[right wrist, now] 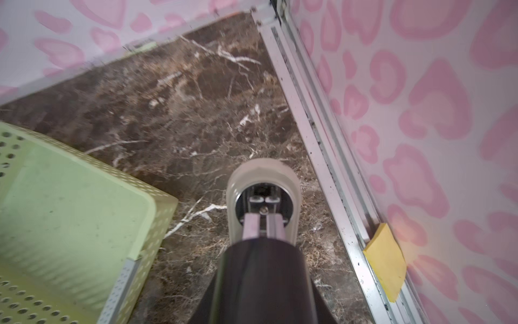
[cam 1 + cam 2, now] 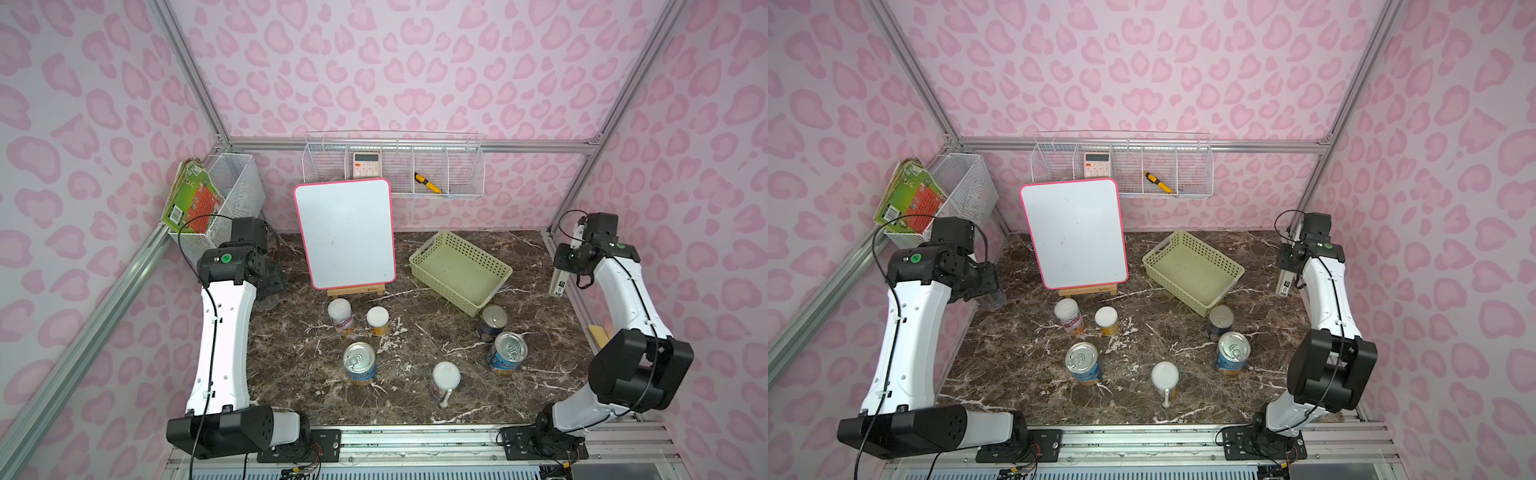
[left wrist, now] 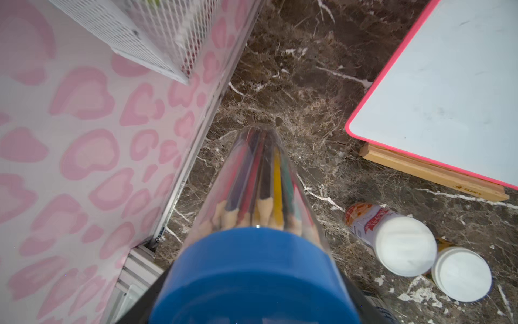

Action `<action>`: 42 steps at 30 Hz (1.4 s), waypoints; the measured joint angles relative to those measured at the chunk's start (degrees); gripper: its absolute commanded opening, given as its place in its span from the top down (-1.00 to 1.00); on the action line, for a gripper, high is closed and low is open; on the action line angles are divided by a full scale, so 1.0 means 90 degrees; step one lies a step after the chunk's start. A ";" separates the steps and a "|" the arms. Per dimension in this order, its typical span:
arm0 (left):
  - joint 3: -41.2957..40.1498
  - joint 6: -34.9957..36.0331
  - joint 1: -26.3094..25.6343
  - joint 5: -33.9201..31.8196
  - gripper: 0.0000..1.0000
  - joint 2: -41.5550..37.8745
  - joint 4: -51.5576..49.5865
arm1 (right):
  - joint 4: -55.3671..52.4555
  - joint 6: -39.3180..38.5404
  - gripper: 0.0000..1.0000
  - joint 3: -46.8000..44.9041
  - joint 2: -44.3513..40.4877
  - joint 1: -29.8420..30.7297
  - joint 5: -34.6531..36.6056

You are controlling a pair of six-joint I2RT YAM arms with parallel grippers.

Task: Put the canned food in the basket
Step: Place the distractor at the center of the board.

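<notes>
The canned food stands upright on the marble table. Three cans have white lids (image 2: 340,309) (image 2: 377,316) (image 2: 446,374) and three have silver pull-tab tops (image 2: 359,358) (image 2: 493,319) (image 2: 509,347). The pale green basket (image 2: 478,254) sits empty at the back right, with one silver can touching its near corner. My left gripper (image 3: 253,308) is shut on a clear jar of coloured pencils (image 3: 260,182) with a blue lid, beside the left wall. My right gripper (image 1: 260,297) is shut on a grey-and-black tool (image 2: 557,282), held above the table to the right of the basket (image 1: 157,213).
A pink-framed whiteboard (image 2: 345,232) on a wooden easel stands behind the white-lidded cans. A wire rack (image 2: 395,166) on the back wall holds a calculator and a yellow cutter. A white mesh basket (image 2: 232,187) with books hangs at the left. Yellow sticky notes (image 1: 386,261) lie on the right rail.
</notes>
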 measured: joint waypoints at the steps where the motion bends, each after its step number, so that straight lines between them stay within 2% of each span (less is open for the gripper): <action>1: -0.0236 0.0000 0.0153 0.0138 0.97 0.0070 0.0216 | 0.0036 -0.0019 1.00 0.0002 0.0226 -0.0104 0.0017; 8: -0.1700 -0.0029 0.0845 0.0578 1.00 0.0444 0.1362 | 0.0272 -0.0090 1.00 0.0104 0.1591 -0.0272 0.0007; 11: -0.1858 -0.0058 0.0984 0.0566 0.87 0.0561 0.1923 | 0.0556 -0.0056 0.83 -0.0223 0.1865 -0.0306 0.0019; 12: -0.1897 -0.0049 0.1003 0.0556 0.75 0.0629 0.2120 | 0.0607 -0.0007 0.68 -0.0330 0.1928 -0.0316 0.0002; 14: -0.1919 -0.0041 0.1020 0.0500 0.41 0.0780 0.2453 | 0.0680 0.0012 0.25 -0.0500 0.2050 -0.0311 0.0039; 15: -0.1919 -0.0041 0.1020 0.0466 0.20 0.0843 0.2589 | 0.0750 0.0032 0.05 -0.0525 0.2045 -0.0304 0.0027; 16: -0.1902 -0.0051 0.1025 0.0435 -0.13 0.0908 0.2718 | 0.0831 0.0039 -0.18 -0.0551 0.2052 -0.0304 0.0046; 17: -0.1875 -0.0070 0.1030 0.0413 -0.24 0.0959 0.2783 | 0.0889 0.0061 -0.34 -0.0568 0.2040 -0.0304 0.0036; 19: -0.1851 -0.0109 0.1030 0.0406 -0.34 0.0952 0.2812 | 0.0879 0.0039 -0.48 -0.0627 0.1933 -0.0301 -0.0041; 21: -0.1841 -0.0165 0.1032 0.0440 -0.54 0.0848 0.2773 | 0.0886 0.0049 -0.52 -0.0627 0.1690 -0.0304 -0.0148; 23: -0.1843 -0.0231 0.1032 0.0631 -0.64 0.0724 0.2540 | 0.0911 0.0056 -0.54 -0.0512 0.1418 -0.0291 -0.0255; 25: -0.1826 -0.0287 0.1022 0.0996 -0.99 0.0590 0.2106 | 0.0930 0.0061 -0.56 -0.0376 0.1209 -0.0265 -0.0313; 32: -0.1321 -0.0359 0.1020 0.1545 -0.99 0.0192 0.1428 | 0.0731 0.0029 -0.62 0.0335 0.0848 0.0027 -0.0444; 38: -0.1273 -0.0338 0.0923 0.2069 -0.99 -0.0605 0.1251 | 0.0644 -0.0202 -0.62 0.0780 0.0542 0.0857 -0.0879; 42: -0.1212 -0.0301 0.0860 0.2191 -0.99 -0.0998 0.1243 | 0.0566 -0.0508 -0.59 0.1103 0.0945 0.1338 -0.1100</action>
